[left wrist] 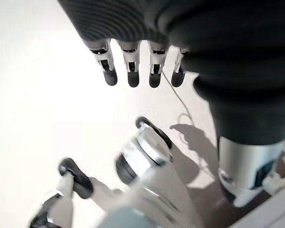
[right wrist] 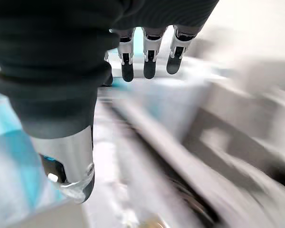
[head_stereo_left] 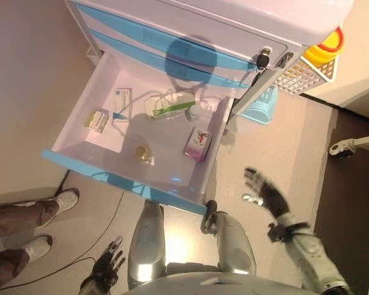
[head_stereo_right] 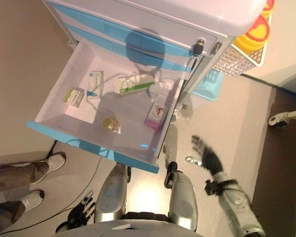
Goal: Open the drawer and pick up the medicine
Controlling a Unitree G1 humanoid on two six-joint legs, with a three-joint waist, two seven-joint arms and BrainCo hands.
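Observation:
The white drawer (head_stereo_left: 80, 126) with a blue front (head_stereo_left: 123, 180) stands pulled out of the cabinet (head_stereo_left: 203, 24). Inside lie a pink and white medicine box (head_stereo_left: 198, 144), a long white and green box (head_stereo_left: 168, 105), a white and blue box (head_stereo_left: 121, 102), a small green box (head_stereo_left: 97, 120), a small white bottle (head_stereo_left: 195, 111) and a yellowish jar (head_stereo_left: 141, 151). My right hand (head_stereo_left: 265, 190) is open and empty, in the air to the right of the drawer's front corner. My left hand (head_stereo_left: 106, 268) hangs low by my side, open and empty.
A person's legs and white shoes (head_stereo_left: 46, 212) stand at the left by the drawer front. A white wire basket (head_stereo_left: 304, 74) with a yellow container (head_stereo_left: 327, 48) hangs on the cabinet's right side. A light blue bin (head_stereo_left: 264, 104) sits below. A castor (head_stereo_left: 337, 149) is at the right.

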